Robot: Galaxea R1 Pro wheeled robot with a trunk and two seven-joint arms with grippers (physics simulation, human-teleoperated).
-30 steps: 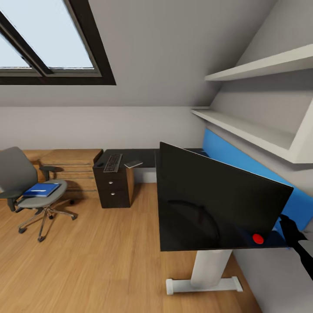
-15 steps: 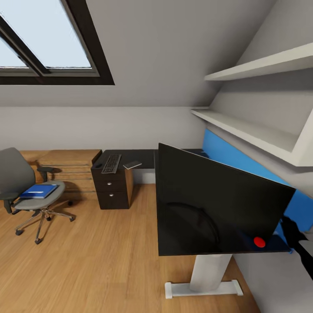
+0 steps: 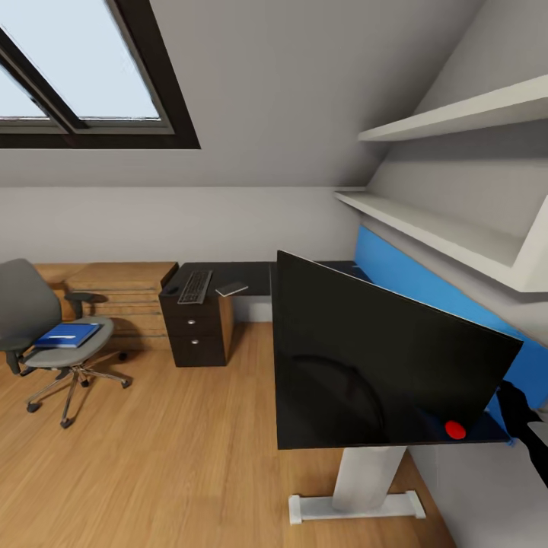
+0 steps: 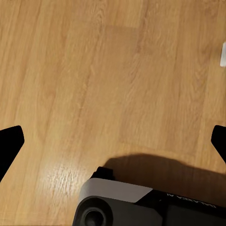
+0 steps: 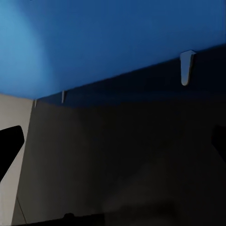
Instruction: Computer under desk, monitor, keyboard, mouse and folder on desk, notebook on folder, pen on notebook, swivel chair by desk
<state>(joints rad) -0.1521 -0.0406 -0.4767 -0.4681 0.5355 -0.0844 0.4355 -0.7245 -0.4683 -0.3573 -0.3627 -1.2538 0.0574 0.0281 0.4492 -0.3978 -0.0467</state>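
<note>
The monitor (image 3: 384, 358) is sitting on the near wing of the tabletop (image 3: 251, 275), tilted and angled, with its red dot low at the corner closest to the blue wall panel (image 3: 426, 293). That panel is running along the wall right behind the monitor, under two white shelves (image 3: 449, 228).

Past the monitor, on the far wing of the tabletop, the keyboard (image 3: 195, 286) is lying over the drawer pedestal (image 3: 194, 329), and the notebook (image 3: 232, 289) is lying just beside the keyboard, on the monitor's side of it. There's a small dark thing at the edge beyond the keyboard that could be the mouse, too tiny to say for sure.

The swivel chair (image 3: 46, 335) is standing well apart from the monitor, out on the wood floor (image 3: 167, 457) in front of the wooden dresser (image 3: 114, 293), and the folder (image 3: 68, 335) is lying flat on its seat.

The right arm is reaching in by the monitor's red-dot corner. In the right wrist view, the right gripper (image 5: 113, 143) is spread wide, fingertips apart at both frame edges, nothing between them, facing the dark tabletop and the blue panel. The left gripper (image 4: 113, 143) is likewise wide open and empty, pointing down at bare floor next to the robot's own base (image 4: 141, 205).
</note>
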